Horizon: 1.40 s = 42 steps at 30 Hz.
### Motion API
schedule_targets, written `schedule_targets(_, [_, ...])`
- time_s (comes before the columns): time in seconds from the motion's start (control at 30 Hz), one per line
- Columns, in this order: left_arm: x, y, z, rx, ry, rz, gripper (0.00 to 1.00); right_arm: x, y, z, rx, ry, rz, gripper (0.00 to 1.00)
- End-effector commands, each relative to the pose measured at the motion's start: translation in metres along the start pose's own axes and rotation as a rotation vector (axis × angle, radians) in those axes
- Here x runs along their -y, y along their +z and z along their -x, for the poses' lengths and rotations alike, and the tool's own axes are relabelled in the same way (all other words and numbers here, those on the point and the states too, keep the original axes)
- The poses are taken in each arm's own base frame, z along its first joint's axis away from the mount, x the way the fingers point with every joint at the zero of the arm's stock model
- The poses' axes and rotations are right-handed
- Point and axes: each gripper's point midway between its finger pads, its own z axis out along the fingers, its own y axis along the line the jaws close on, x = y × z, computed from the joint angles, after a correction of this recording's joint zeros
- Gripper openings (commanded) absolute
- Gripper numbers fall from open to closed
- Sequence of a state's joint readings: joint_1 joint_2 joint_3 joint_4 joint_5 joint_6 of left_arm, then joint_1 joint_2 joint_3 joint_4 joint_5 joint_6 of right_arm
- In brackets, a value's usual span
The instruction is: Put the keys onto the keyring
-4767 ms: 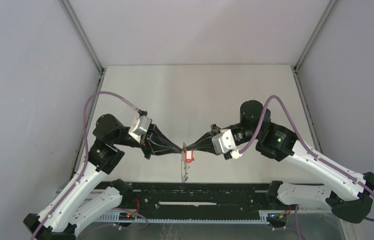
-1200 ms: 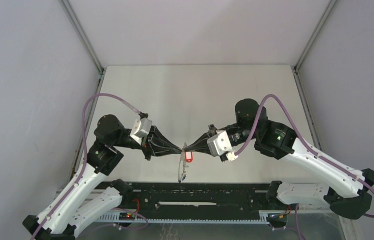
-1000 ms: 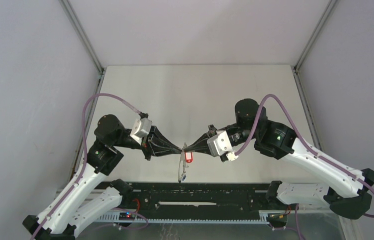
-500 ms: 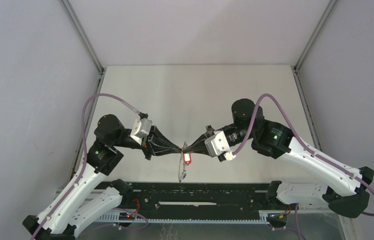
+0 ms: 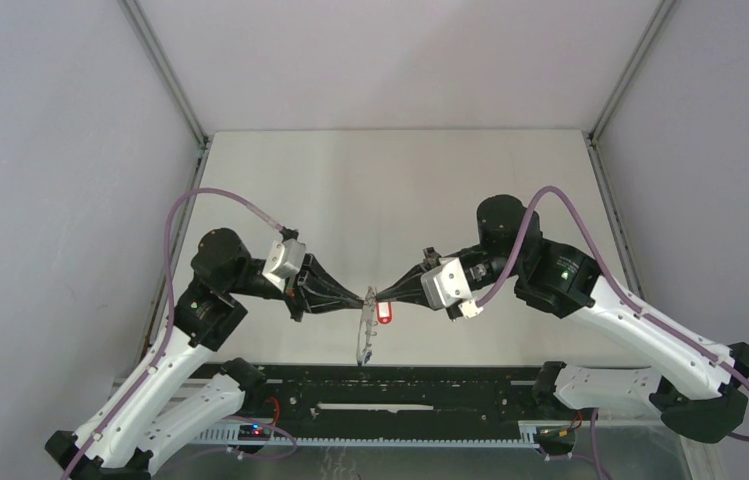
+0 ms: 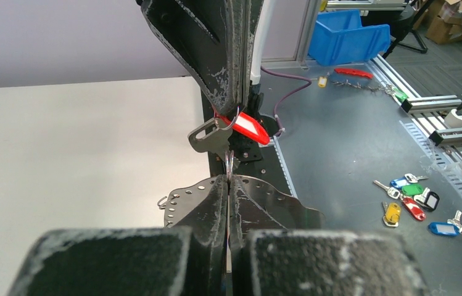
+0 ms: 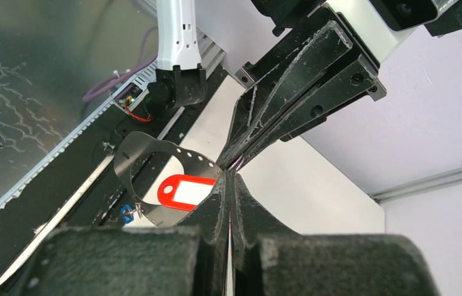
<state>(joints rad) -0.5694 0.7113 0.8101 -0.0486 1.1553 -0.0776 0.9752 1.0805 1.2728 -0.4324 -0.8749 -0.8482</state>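
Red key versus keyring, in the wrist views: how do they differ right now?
Colour: the red key has a bright red plastic head with a white window; the keyring is bare grey metal with small holes. Size: the keyring's loop is far wider than the red key. Grip: the left gripper is shut on the keyring, the right gripper on the red key's end. Both are held in the air between the two gripper tips.

The left gripper (image 6: 228, 180) is covering the middle of the keyring (image 6: 277, 206), and the bottom edge is cutting off its blurred fingers (image 6: 123, 259). We are not seeing where the red key (image 6: 250, 127) meets the right gripper (image 7: 229, 176). From above, the keyring is showing edge-on, too thin to read. The blue key (image 7: 126, 213) is looking too small to make out.
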Motion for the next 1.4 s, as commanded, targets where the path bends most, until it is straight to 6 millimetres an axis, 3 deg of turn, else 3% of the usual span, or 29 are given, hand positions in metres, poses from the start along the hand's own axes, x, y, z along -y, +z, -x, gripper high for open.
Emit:
schedule_targets(0.0, [0.006,-0.001,0.018,0.024,0.078,-0.014,0.0,0.007,-0.005,0.017,0.032,-0.027,-0.01,0.0])
schedule_targets(0.43, [0.006,-0.002,0.018,0.027,0.094,-0.007,0.0,0.01,0.005,0.006,0.02,0.005,0.001,0.0])
schedule_targets(1.37, [-0.002,-0.002,0.02,0.031,0.092,0.038,0.0,0.003,0.013,0.014,0.054,-0.013,0.034,0.0])
